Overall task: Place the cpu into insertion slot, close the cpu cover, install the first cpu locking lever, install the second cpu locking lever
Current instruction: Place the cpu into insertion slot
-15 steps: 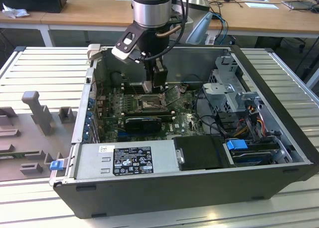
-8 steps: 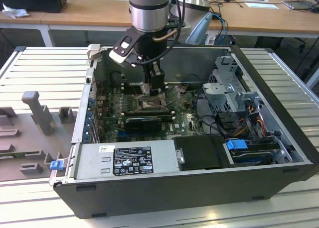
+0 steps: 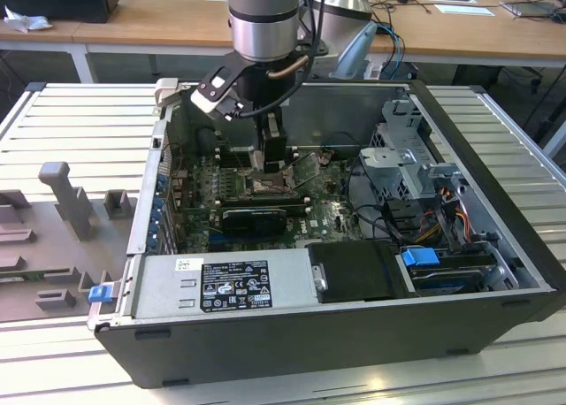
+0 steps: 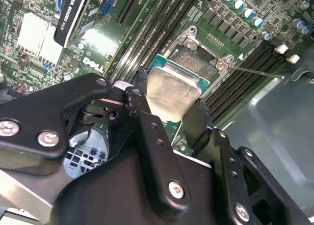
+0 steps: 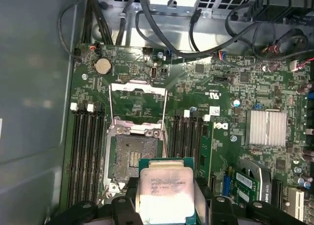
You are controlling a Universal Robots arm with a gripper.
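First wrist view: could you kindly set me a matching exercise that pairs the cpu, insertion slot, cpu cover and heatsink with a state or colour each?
Things:
1. cpu
2. insertion slot
3. cpu cover
4. heatsink

States:
A. open, off the socket
B. held in the gripper
C. silver fins
D. empty, dark centre

Pairs: 1-B, 2-D, 3-A, 4-C

- The square dark-centred insertion slot (image 5: 131,158) lies open above, its thin grey metal cpu cover (image 5: 138,86) swung up at one edge.
- The pale silvery square cpu (image 5: 164,185), clamped in the black gripper (image 5: 166,208), overhangs one slot corner.
- Long black memory slots (image 5: 86,151) flank it.
- Black cables (image 5: 181,52) loop beyond the cover, along the green motherboard's (image 5: 230,102) edge.
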